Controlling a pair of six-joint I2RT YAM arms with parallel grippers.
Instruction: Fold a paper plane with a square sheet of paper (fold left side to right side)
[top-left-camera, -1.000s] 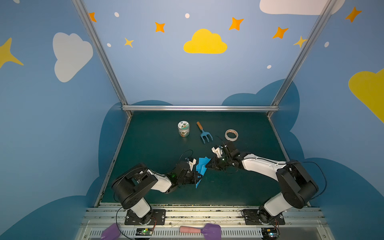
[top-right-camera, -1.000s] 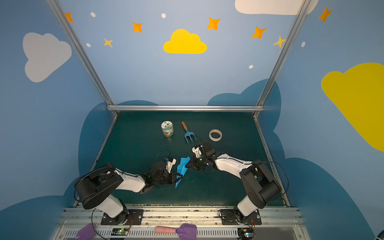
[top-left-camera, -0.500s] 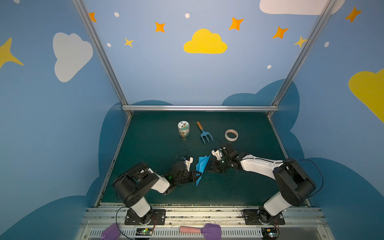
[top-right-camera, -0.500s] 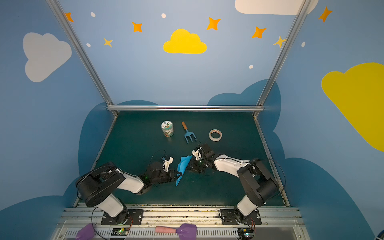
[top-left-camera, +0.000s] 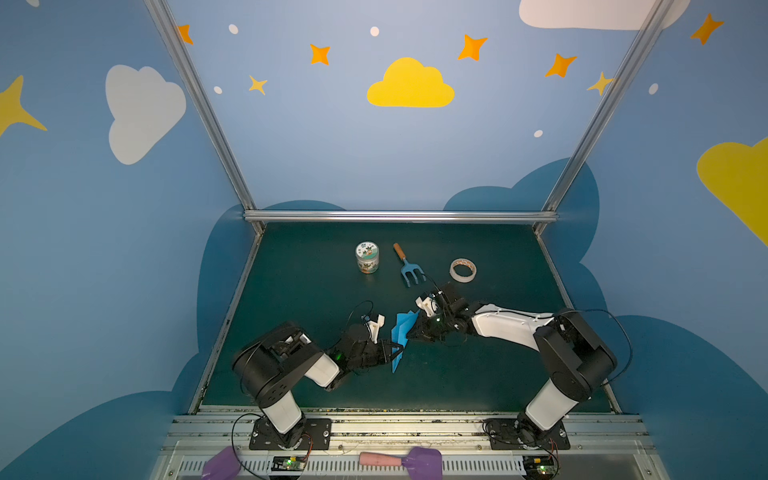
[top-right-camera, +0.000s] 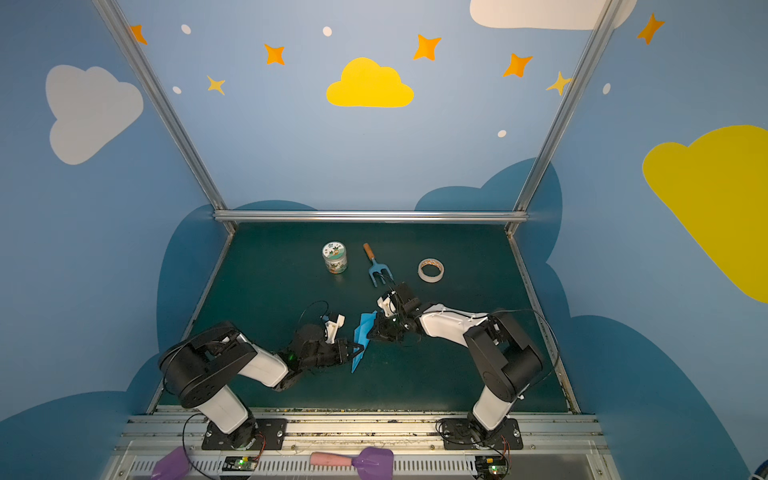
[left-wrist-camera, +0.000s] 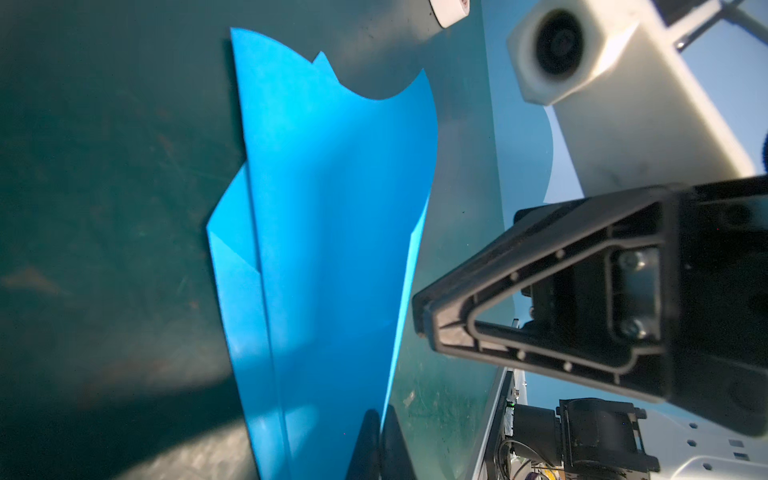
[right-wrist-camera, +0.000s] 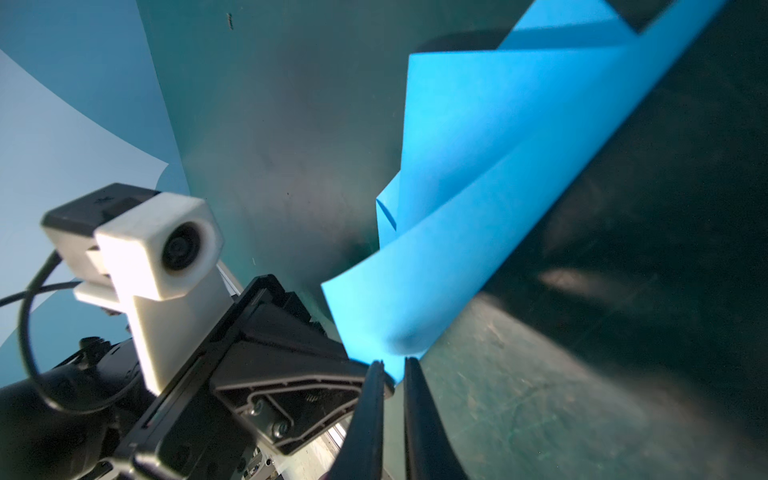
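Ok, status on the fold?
Left gripper shut on paper plane. Right gripper slightly open at its other edge. Plane part-folded, held by left gripper only. Fork, jar, tape roll behind, clear.

Nothing legible anywhere in the room. The small jar (top-left-camera: 367, 258) (top-right-camera: 334, 258) has a printed label and a picture on its lid, but the lettering is too small to read in both top views. The tape roll (top-left-camera: 463, 279) has brownish marks on its inner core, also unreadable.
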